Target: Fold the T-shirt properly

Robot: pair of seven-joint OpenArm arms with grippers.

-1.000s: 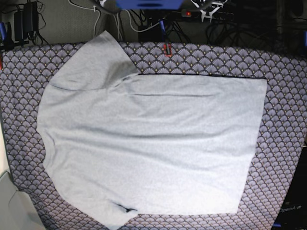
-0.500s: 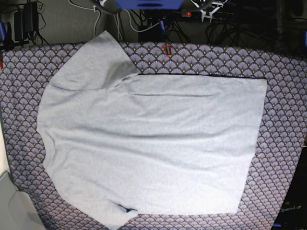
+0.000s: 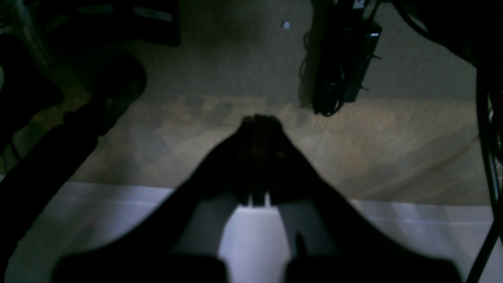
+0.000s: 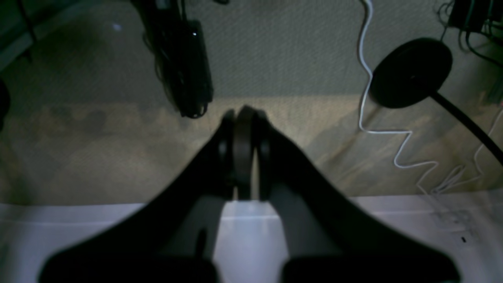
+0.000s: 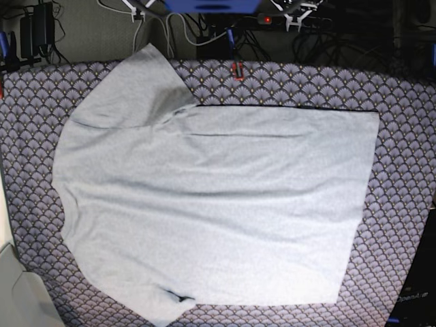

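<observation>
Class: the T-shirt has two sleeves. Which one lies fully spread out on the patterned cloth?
The upper-left sleeve of the T-shirt in the base view: it fans out whole; the lower one runs off the picture's edge.

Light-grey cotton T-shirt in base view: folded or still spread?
Spread. The light-grey cotton T-shirt lies flat on the scallop-patterned tablecloth, one sleeve out, no fold made yet.

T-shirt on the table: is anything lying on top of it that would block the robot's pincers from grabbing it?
Nothing visible does. The T-shirt lies flat and bare on the patterned tablecloth. Both pincers, left and right, are shut and off the table.
</observation>
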